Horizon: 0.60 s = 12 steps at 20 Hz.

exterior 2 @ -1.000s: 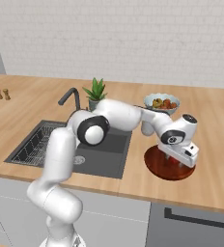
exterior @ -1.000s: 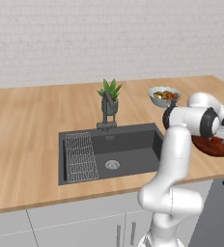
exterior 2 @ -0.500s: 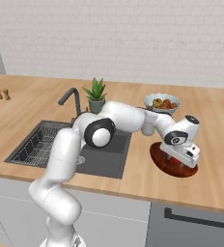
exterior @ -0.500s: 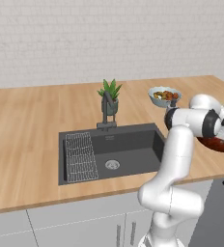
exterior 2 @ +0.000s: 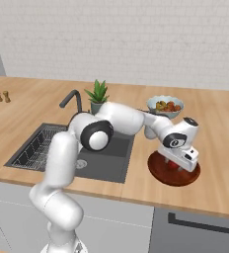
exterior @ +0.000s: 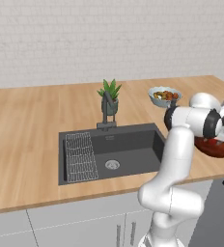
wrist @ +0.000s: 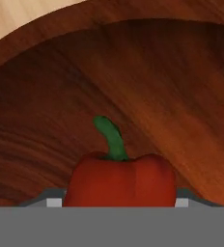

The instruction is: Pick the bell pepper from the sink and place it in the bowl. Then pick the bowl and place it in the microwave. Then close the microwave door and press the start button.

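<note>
Hovering low over bowl (exterior 2: pixel 158 171); bell pepper (wrist: pixel 119 180) between jaws, rim clear.

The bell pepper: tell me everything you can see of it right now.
The bell pepper is glossy red and roundish, with a short curved green stem pointing up in the hand view. It sits inside the reddish-brown bowl, whose wood-like grained wall rises behind it. It lies close in front of the gripper, between the fingers; whether they press on it cannot be told. In the right base view only a red sliver shows under the hand.
</note>
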### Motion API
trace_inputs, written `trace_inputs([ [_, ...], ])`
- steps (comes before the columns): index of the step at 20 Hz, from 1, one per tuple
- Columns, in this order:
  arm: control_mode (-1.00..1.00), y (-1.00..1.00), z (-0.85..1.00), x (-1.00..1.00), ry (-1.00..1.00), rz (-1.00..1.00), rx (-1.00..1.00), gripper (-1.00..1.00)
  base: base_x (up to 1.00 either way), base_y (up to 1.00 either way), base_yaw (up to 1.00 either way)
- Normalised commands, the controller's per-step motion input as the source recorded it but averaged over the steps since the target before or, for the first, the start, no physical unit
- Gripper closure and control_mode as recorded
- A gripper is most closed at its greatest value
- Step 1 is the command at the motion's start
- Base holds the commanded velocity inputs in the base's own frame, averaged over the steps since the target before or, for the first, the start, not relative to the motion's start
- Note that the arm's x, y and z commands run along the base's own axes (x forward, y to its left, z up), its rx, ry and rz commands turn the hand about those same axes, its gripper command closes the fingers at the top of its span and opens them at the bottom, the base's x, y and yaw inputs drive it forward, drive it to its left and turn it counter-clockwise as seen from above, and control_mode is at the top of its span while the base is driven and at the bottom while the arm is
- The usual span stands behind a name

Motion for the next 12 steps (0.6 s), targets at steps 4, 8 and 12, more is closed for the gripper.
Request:
trace_inputs([
  [4,-1.00,0.00,0.00,-0.04,0.00,0.00,0.00,-1.00,0.00,0.00,0.00],
  [8,-1.00,0.00,0.02,-0.19,-0.03,0.00,0.00,-1.00,0.00,0.00,0.00],
  [12,-1.00,0.00,0.42,-0.66,-0.18,0.00,0.00,-1.00,0.00,0.00,0.00],
])
